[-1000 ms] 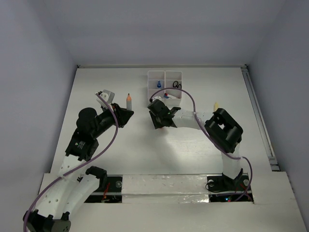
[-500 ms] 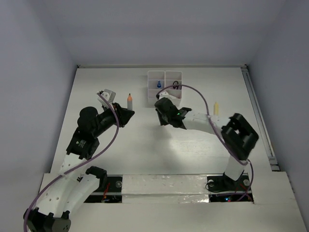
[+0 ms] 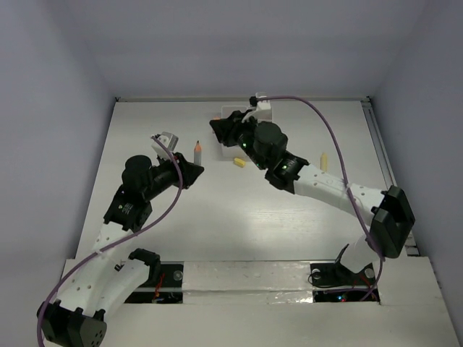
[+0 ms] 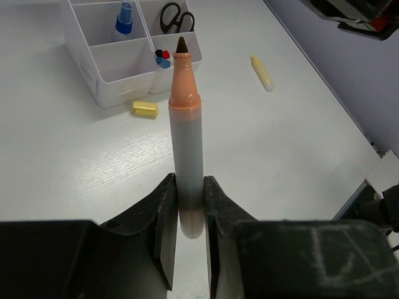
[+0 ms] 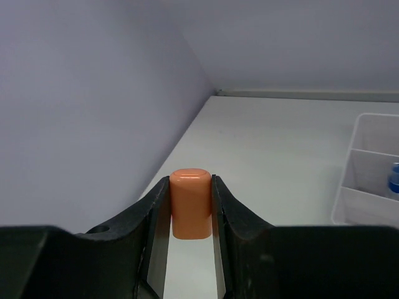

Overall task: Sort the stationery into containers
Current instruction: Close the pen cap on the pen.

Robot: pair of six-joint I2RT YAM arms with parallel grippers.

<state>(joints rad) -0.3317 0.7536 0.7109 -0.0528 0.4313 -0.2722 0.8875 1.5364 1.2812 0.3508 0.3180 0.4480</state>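
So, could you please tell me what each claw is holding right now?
Left claw: closed on the marker.
Right claw: closed on the orange cap.

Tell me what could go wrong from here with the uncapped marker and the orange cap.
1. The left fingers pinch the marker only at its bottom end, so a push from the cap could tilt it.
2. The right fingers hold the orange cap by its sides; an off-centre approach might smear the bare tip.
3. The right arm reaches over the organiser tray and might nudge it.
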